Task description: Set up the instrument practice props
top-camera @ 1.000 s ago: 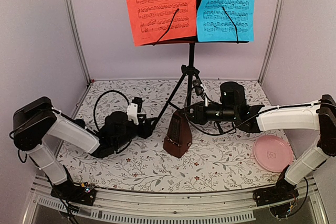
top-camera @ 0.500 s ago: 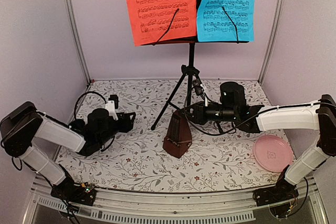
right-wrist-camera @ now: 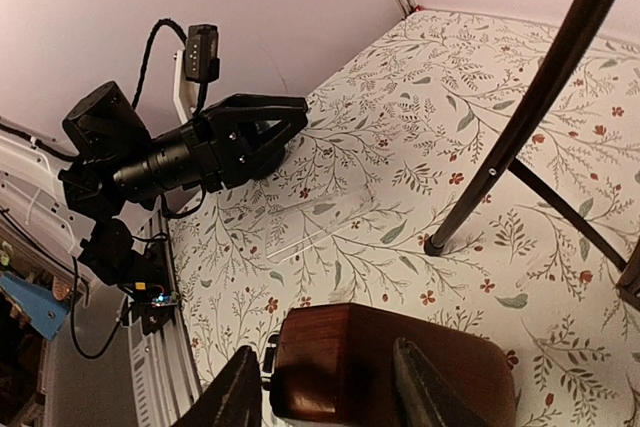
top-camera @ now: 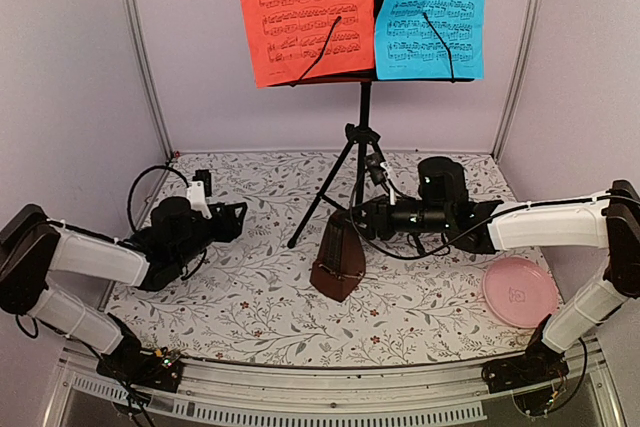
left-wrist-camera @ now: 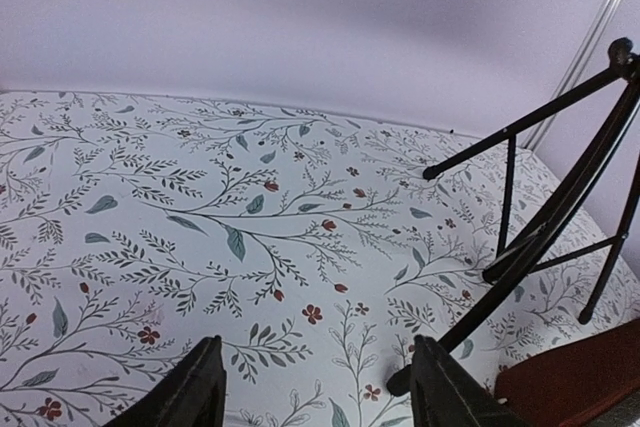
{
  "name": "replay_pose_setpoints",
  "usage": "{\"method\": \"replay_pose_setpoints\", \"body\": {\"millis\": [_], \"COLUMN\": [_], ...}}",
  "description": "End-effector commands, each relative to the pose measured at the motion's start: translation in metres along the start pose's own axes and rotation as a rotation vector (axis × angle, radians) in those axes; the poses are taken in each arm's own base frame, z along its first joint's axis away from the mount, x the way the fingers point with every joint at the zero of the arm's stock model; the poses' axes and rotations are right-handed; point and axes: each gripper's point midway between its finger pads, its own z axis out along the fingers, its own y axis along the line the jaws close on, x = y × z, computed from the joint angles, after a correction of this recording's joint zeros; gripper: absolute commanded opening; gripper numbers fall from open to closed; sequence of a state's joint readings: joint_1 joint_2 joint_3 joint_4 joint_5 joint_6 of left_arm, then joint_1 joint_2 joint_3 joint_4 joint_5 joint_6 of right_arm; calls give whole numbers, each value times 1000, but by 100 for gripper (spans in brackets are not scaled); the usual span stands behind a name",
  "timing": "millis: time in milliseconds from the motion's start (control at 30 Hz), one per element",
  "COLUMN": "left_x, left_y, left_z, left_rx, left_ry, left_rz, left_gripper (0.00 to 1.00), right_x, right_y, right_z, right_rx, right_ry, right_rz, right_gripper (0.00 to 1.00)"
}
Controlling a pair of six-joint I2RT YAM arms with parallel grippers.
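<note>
The black music stand (top-camera: 364, 112) stands on its tripod at the back centre. It holds a red sheet (top-camera: 305, 12) and a cyan sheet (top-camera: 432, 12) of printed music. The brown wooden metronome (top-camera: 338, 265) stands upright in front of the tripod. My right gripper (top-camera: 355, 219) is open, its fingertips on either side of the metronome's top (right-wrist-camera: 400, 367). I cannot tell if they touch it. My left gripper (top-camera: 238, 215) is open and empty, well above the table at the left. It faces the tripod legs (left-wrist-camera: 530, 247) and the metronome's edge (left-wrist-camera: 575, 387).
A pink round plate (top-camera: 520, 290) lies at the right front. A flat clear piece (right-wrist-camera: 315, 222) lies on the floral cloth between the two grippers. The enclosure's walls and metal posts (top-camera: 140, 57) close in the sides and back.
My left arm has drawn back to the left, away from the tripod leg and metronome. The right arm, the stand and the metronome have hardly moved.
</note>
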State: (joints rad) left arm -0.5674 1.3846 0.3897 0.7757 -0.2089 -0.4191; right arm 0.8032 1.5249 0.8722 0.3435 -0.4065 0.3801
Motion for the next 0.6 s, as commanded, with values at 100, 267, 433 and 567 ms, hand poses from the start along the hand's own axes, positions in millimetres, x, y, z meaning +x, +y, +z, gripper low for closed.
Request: {"method": "replay_pose_setpoints", "body": {"millis": [100, 267, 433, 567], "left_x": [-4, -11, -29, -41], "left_y": [3, 2, 1, 0], "left_z": [-1, 0, 2, 8], "left_rx": [11, 13, 16, 11], "left_ry": [19, 23, 22, 58], "left_rz": [32, 42, 67, 95], "left_gripper": [65, 67, 78, 99], "right_x": [-32, -43, -57, -71], "right_y": [28, 33, 31, 16], "right_z": [-13, -18, -27, -46], "right_rx": [-60, -52, -24, 36], "right_ry": [-58, -66, -89, -133], "right_rz": [-43, -68, -101, -116], "right_gripper": [58, 67, 85, 99]}}
